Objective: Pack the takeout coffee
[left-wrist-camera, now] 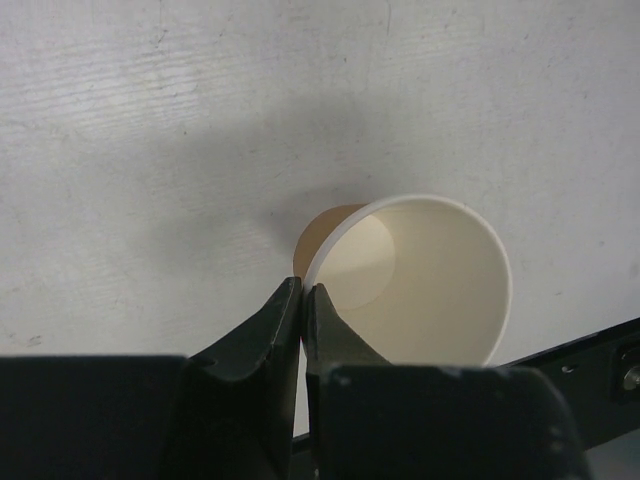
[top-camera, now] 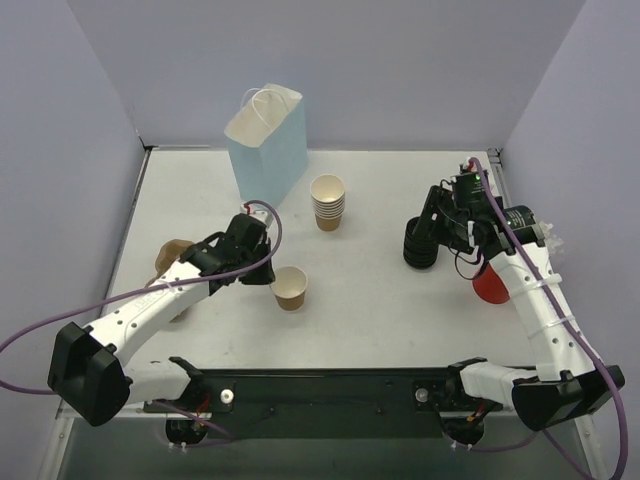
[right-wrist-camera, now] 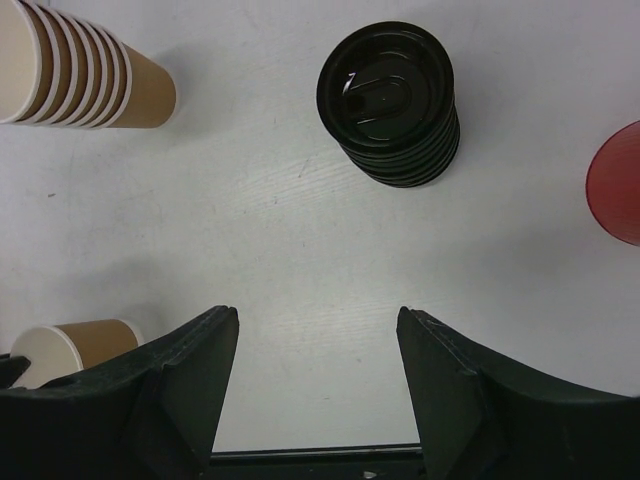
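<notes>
The takeout coffee's cup (top-camera: 290,288), a small tan paper cup that is white inside, is held upright and lidless above the table, near its middle. It also shows in the left wrist view (left-wrist-camera: 420,280) and at the lower left of the right wrist view (right-wrist-camera: 75,345). My left gripper (top-camera: 271,273) (left-wrist-camera: 302,292) is shut on the cup's near rim, with one finger outside the wall and one inside. A stack of black lids (top-camera: 421,248) (right-wrist-camera: 390,105) sits at the right. My right gripper (top-camera: 432,222) (right-wrist-camera: 318,320) hovers open just beside that stack, with nothing between its fingers.
A light blue paper bag (top-camera: 265,140) stands open at the back. A stack of lidless tan cups (top-camera: 327,202) (right-wrist-camera: 80,65) is in front of it. A red object (top-camera: 490,285) (right-wrist-camera: 615,195) lies by the right arm, and a brown object (top-camera: 170,255) sits behind the left arm.
</notes>
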